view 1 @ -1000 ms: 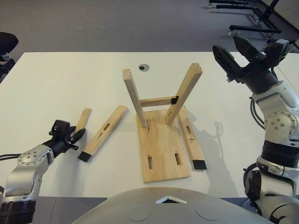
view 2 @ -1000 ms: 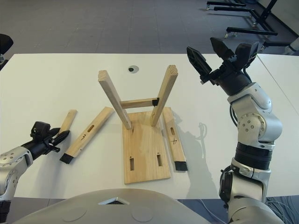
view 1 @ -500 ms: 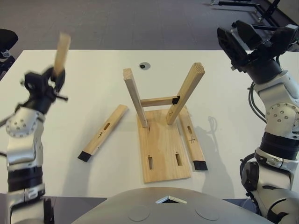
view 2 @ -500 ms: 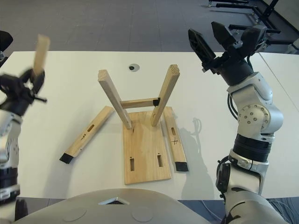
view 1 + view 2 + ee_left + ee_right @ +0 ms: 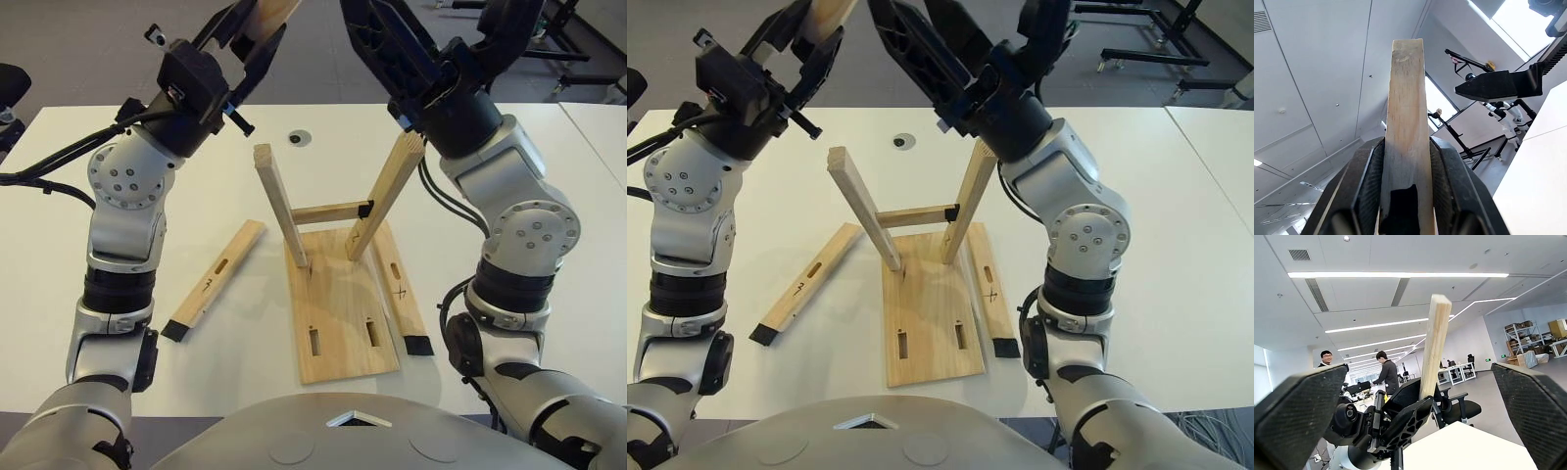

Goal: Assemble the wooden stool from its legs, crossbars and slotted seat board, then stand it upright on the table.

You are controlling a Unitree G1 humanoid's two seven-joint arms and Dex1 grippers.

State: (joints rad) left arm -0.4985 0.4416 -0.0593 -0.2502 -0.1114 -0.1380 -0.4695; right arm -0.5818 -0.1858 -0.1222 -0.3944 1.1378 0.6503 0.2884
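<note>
Centre frame on the white tabletop (image 5: 59, 215), the slotted seat board (image 5: 345, 323) lies flat. Two legs (image 5: 282, 208) lean in its far slots, tied by one crossbar (image 5: 329, 212), and the two near slots are unfilled. The splayed pair looks only loosely seated. A knock from either arm working above could topple it or shove the board askew.

Two loose legs lie flat. One (image 5: 217, 278) is at centre left, well apart from the board. The other (image 5: 402, 292) is just beside the board's right edge, where a passing arm could sweep it out of reach.

At the top of the frame, the left tool (image 5: 247, 24) pinches a short wooden piece (image 5: 1406, 112), probably the second crossbar, upright and high above the tabletop. The right tool (image 5: 1420, 369), its fingers spread wide, flanks the piece without touching it.

A handover looks likely. A misjudged closing or an early release could drop the piece onto the standing legs below. The grip near one end also leaves the piece free to twist.
</note>
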